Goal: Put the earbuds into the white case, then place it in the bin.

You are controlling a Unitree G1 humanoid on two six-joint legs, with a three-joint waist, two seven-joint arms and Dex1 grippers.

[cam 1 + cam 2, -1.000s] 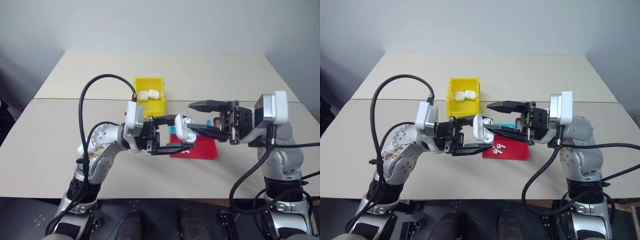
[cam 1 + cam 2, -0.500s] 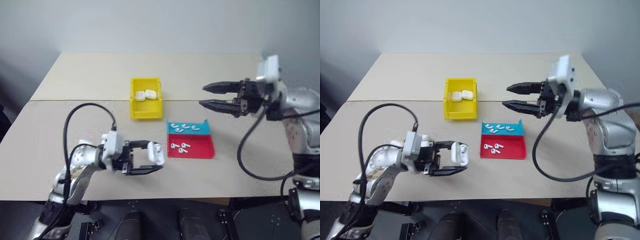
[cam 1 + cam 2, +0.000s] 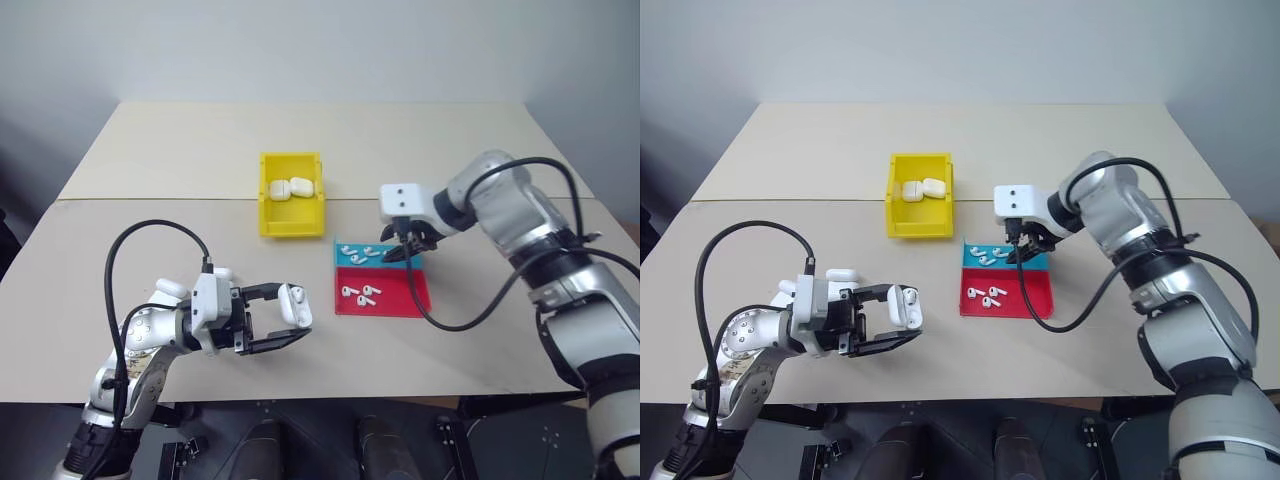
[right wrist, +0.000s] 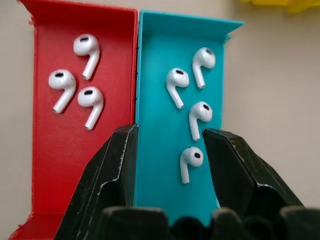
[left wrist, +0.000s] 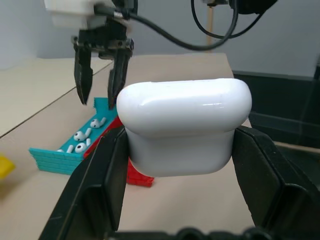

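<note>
My left gripper [image 3: 288, 318] hovers low over the near left of the table, pointing right, shut on the white case [image 5: 185, 120], which sits between its two black fingers [image 5: 97, 185]. My right gripper [image 4: 170, 145] points down over the blue half of the tray [image 3: 392, 266]; it is open, and several earbuds [image 4: 200, 117] lie below it, one [image 4: 188, 162] between the fingers. Three more earbuds [image 3: 360, 293] lie in the red half [image 3: 400, 302]. The yellow bin [image 3: 268, 215] stands behind the tray, to its left, and holds two white cases [image 3: 291, 188].
Two more white cases [image 3: 838, 274] lie on the table just behind my left forearm. A black cable loops over the left arm [image 3: 130, 250], and another hangs from the right arm [image 3: 470, 310] beside the tray. A seam [image 3: 150, 199] crosses the table.
My right gripper swung from level in mid-air to pointing down over the blue half of the tray. My left gripper sank toward the near left with the case, then moved slowly left.
</note>
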